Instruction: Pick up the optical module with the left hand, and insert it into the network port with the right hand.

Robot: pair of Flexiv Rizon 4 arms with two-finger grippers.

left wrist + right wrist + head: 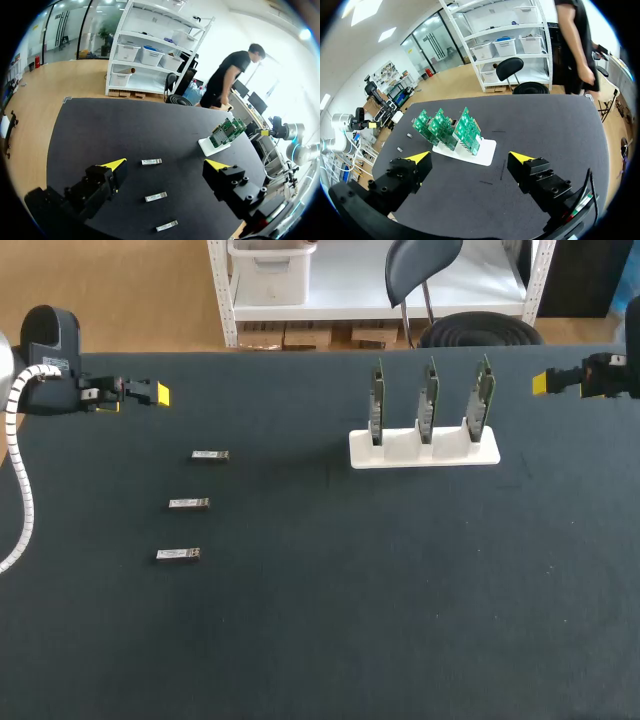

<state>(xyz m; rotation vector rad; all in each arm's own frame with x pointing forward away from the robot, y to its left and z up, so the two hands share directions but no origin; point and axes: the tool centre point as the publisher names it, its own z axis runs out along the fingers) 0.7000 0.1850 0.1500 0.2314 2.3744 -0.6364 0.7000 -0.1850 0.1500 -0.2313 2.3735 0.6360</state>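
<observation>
Head view has my left gripper (157, 394) spread wide and holding nothing, with the nearest optical module (210, 455) lying at roughly its 5 o'clock, long axis 9-to-3 (right gripper (545, 383) is way off, so left's closer).

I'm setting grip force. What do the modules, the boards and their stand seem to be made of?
Modules: likely bare metal; silvery cases with a dull sheen.
Boards: green circuit board, with small parts on their faces.
Stand: probably plastic; plain matte white, no glare.
</observation>
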